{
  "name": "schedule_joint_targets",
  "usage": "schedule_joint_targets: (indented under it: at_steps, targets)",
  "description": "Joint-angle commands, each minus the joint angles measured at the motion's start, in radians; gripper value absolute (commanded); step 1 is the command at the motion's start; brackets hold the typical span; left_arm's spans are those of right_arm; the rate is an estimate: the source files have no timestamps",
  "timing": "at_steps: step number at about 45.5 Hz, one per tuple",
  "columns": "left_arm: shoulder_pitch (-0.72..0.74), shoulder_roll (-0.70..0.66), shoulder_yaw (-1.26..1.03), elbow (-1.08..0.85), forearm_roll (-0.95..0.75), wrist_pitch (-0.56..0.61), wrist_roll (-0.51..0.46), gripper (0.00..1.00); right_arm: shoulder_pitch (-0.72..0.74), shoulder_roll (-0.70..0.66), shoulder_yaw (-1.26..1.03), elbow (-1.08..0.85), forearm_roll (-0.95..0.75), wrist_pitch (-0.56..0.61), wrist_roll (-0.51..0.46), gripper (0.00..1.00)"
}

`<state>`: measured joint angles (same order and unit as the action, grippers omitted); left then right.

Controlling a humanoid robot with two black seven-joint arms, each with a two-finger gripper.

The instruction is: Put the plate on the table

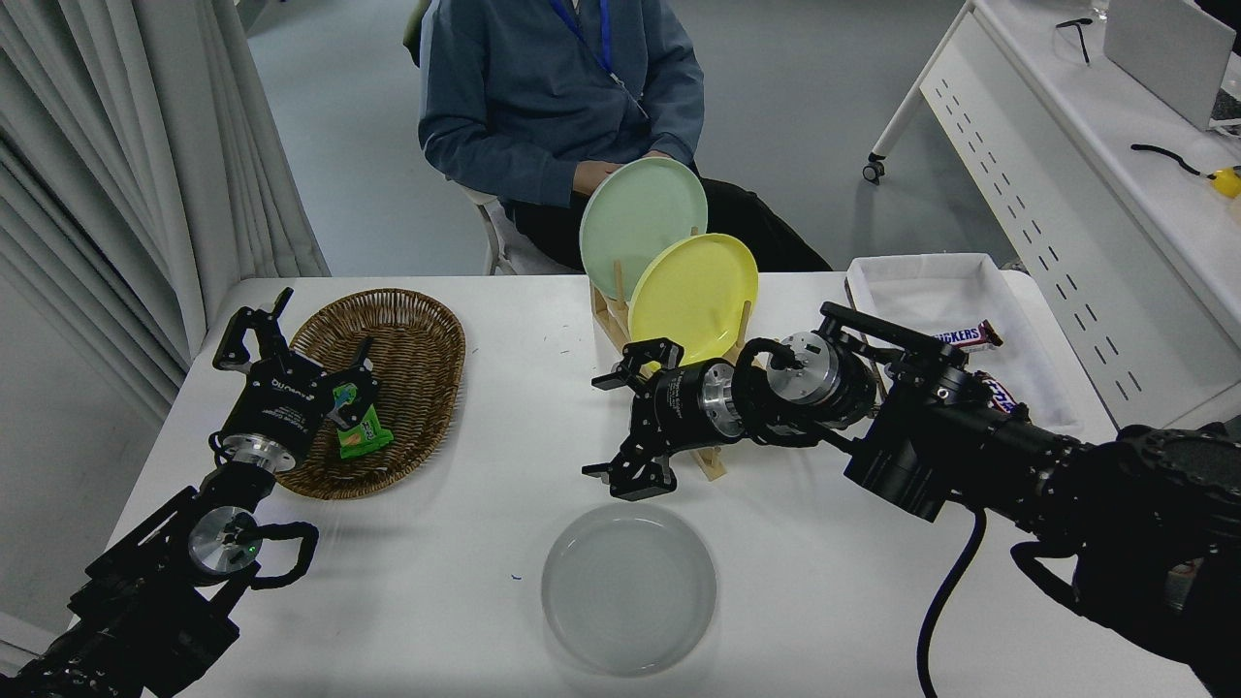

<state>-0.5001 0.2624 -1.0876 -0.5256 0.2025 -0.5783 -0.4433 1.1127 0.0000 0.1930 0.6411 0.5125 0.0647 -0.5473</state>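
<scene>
The parked left gripper (296, 344) hangs spread over the oval brown wicker basket (417, 330) holding a green snack packet (361, 433). The round light grey plate (628, 587) lies flat on the large white table (485, 543), near its front edge. Just behind and above it, the right gripper (618, 424) is released, fingers apart, before the wooden rack (609, 315) bearing a yellow plate (693, 291).

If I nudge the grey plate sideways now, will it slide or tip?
The grey plate lies flat on the smooth white table, so it would probably slide, not tip. It looks rigid and glossy, likely slippery. Its low rim gives little to grip.
</scene>
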Motion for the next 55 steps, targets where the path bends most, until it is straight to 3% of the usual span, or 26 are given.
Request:
schedule_joint_targets:
  at_steps: [1,6,22,39,55]
  targets:
    - [0.0,0.0,0.0,0.001,0.0,0.0,0.0,1.0,-0.007,0.0,0.066,-0.067,-0.089,0.177,0.081,0.99]
    - [0.0,0.0,0.0,-0.001,0.0,0.0,0.0,1.0,-0.019,0.0,0.078,-0.066,-0.091,0.254,0.203,0.99]
    - [0.0,0.0,0.0,-0.001,0.0,0.0,0.0,1.0,-0.005,0.0,0.088,-0.127,-0.112,0.253,0.401,0.99]
    - [0.0,0.0,0.0,-0.001,0.0,0.0,0.0,1.0,-0.008,-0.078,0.1,-0.215,-0.196,0.319,0.54,0.99]
    - [0.0,0.0,0.0,-0.001,0.0,0.0,0.0,1.0,-0.111,-0.163,0.249,-0.275,-0.207,0.366,0.543,0.99]
